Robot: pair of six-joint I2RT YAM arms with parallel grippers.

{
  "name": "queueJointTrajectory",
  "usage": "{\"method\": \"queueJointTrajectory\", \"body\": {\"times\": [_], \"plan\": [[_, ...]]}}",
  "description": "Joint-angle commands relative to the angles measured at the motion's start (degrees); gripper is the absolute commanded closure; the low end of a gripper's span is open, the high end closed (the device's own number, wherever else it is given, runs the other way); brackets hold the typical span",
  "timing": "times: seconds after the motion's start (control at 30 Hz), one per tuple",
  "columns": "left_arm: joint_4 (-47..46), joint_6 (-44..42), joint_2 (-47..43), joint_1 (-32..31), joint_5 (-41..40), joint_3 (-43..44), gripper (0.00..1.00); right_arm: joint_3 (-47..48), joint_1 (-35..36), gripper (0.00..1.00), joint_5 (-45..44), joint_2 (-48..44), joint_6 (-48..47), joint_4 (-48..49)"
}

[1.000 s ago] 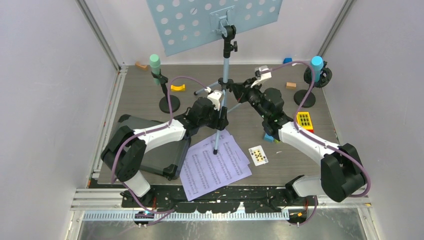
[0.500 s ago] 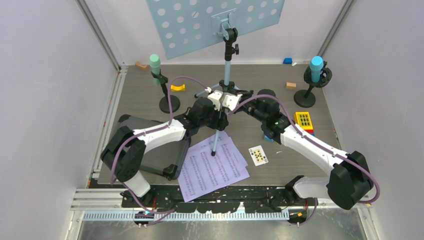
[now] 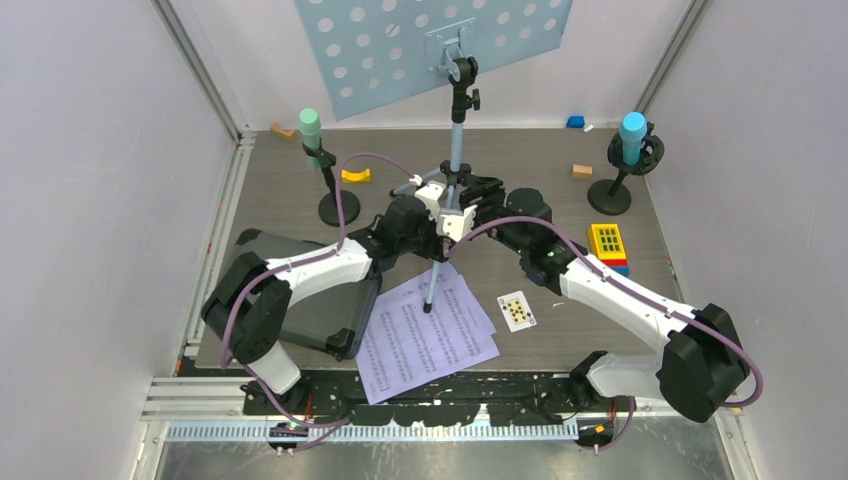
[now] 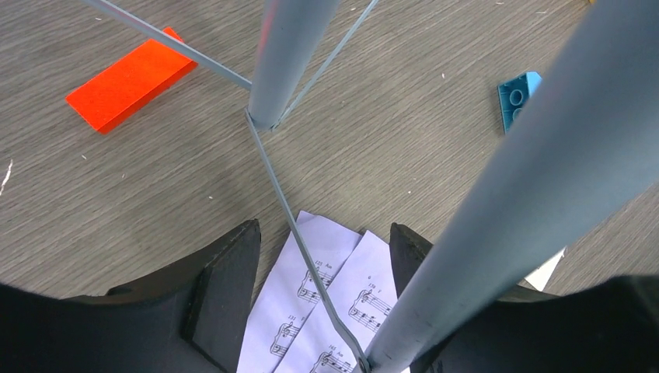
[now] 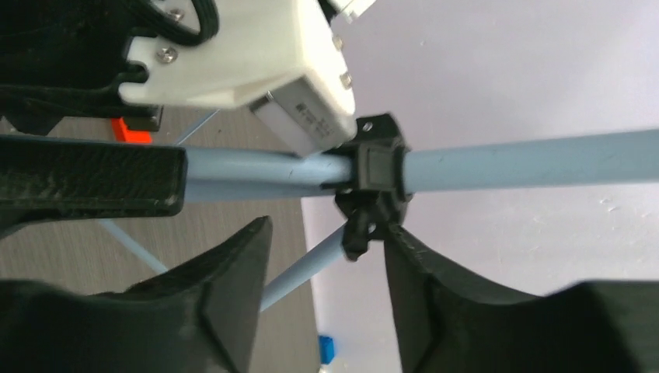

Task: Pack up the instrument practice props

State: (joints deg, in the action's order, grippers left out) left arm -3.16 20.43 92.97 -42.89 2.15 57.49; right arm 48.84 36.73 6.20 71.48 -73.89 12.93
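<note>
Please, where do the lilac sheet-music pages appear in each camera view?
Top external: the lilac sheet-music pages lie low in the picture, at the centre.
Left wrist: the pages are at the bottom centre.
Right wrist: not in it.
Shared landmark: the pale blue stand pole.

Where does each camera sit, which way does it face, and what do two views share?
Top: above and behind the arm bases, looking down on the table; left arm and right arm show whole.
Left wrist: on the left arm, looking down past the left end effector at sheet music.
Right wrist: on the right arm, looking sideways past the right end effector at the pole clamp.
Shared: all three see the music stand.
</note>
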Motion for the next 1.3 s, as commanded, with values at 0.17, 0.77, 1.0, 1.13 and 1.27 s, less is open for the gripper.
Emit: {"method": "queueJointTrajectory", "body": {"times": [0.17, 0.77, 1.0, 1.13, 1.27], "plan": [[-0.6, 0.8, -1.5, -0.2, -1.6, 1.3, 0.34, -9.9, -0.5, 0.22, -3.0, -7.1, 38.0, 25.9], [-0.5, 0.8, -0.5, -0.2, -1.1, 2.0, 0.32, 1.3, -0.8, 0.35, -30.1, -9.4, 146.5, -7.7], [-0.6, 0.7, -0.6, -0.3, -1.3, 1.9, 0.33, 1.3, -1.7, 0.36, -30.7, -8.3, 172.1, -16.0], [-0.6, 0.7, -0.4, -0.4, -1.3, 1.9, 0.33, 0.8, -2.7, 0.38, -29.2, -7.0, 176.0, -14.8], [-0.6, 0.3, -0.2, -0.4, -1.5, 2.1, 0.33, -1.7, -3.5, 0.43, -25.2, -4.7, 179.8, -7.2]]}}
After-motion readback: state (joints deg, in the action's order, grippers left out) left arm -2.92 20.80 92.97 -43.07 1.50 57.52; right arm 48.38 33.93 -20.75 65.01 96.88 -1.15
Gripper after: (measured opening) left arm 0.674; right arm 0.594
